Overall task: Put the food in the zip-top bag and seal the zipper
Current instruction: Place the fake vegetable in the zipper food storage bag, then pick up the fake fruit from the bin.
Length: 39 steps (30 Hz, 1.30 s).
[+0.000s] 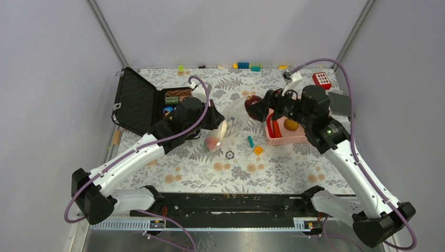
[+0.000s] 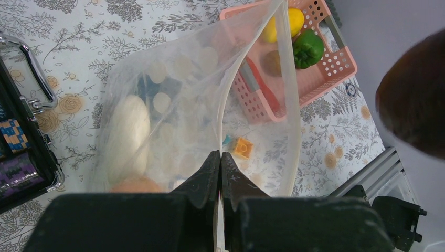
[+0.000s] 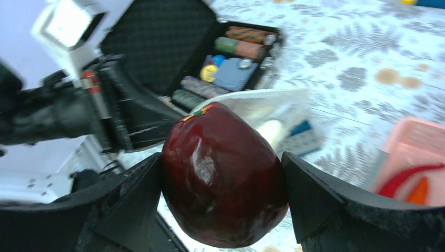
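My left gripper (image 2: 220, 157) is shut on the rim of the clear zip-top bag (image 2: 183, 105) and holds its mouth open; it shows in the top view (image 1: 236, 114) too. A white radish (image 2: 128, 131) and a peach (image 1: 212, 143) lie inside the bag. My right gripper (image 3: 223, 178) is shut on the dark red piece (image 3: 223, 178), held in the air just right of the bag mouth (image 1: 255, 106). The pink basket (image 2: 336, 68) holds a green pepper (image 2: 307, 47), a yellow lemon (image 2: 291, 22) and a red chilli (image 1: 271, 127). The zipper strip (image 2: 294, 105) runs along the mouth edge.
An open black hard case (image 1: 141, 100) with small items stands left of the bag. Loose bricks (image 1: 258, 150) lie near the basket and along the back edge (image 1: 243, 65). A red calculator-like object (image 1: 321, 80) and a dark pad (image 1: 341, 104) sit at the right.
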Motion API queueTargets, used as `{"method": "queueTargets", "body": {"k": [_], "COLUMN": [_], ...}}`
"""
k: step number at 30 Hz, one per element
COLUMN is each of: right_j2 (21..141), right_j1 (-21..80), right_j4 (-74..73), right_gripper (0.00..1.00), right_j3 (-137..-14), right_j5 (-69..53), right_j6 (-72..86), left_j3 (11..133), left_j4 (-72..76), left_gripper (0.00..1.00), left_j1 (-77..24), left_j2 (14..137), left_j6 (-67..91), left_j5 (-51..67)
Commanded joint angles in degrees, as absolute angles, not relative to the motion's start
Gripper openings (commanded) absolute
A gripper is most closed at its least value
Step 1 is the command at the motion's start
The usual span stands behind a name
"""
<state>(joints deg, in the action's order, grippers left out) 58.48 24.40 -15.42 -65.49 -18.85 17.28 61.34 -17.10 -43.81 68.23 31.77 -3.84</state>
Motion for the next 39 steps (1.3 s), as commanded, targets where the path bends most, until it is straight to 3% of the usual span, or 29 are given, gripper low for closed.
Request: {"method": "queueTargets", "body": {"k": [1, 9, 12, 13, 14, 24, 31, 39], "right_j2": [60.6, 70.4, 71.5, 71.6, 71.7, 69.0, 64.8, 68.0], "right_j1": [30.7, 35.5, 36.0, 36.0, 36.0, 36.0, 34.4, 19.0], "right_j4": [-3.9, -4.3, -4.2, -4.2, -4.3, -6.9, -20.7, -25.3], "right_gripper": [0.54, 0.7, 0.86, 0.97, 0.99, 1.0, 1.0, 1.0], "right_j3": [-64.7, -67.0, -66.7, -66.7, -66.6, -65.9, -65.3, -63.8], "right_j5": [-22.5, -12.5, -9.8, -9.2, -8.8, -8.3, 10.0, 7.1], "right_j6": [20.2, 20.3, 21.3, 21.5, 21.9, 22.8, 20.9, -11.5], "left_j3": [61.5, 62.0, 61.4, 61.2, 61.1, 60.6, 58.5, 58.4], "left_j4": [-14.8, -17.3, -17.2, -17.1, -17.0, -17.4, -14.1, -9.3], "left_gripper": [0.0, 0.0, 0.0, 0.0, 0.0, 0.0, 0.0, 0.0], "left_j1": [-43.6, -43.6, -43.5, -43.6, -43.6, -43.6, -43.5, -43.6], "left_j2": [66.3, 64.7, 64.2, 64.2, 64.2, 63.6, 62.7, 62.8], "left_j6": [33.0, 34.6, 35.0, 35.2, 35.4, 34.8, 33.1, 30.0], "left_j5": [-2.5, -3.5, -3.5, -3.3, -3.0, -4.2, -4.5, -3.6]}}
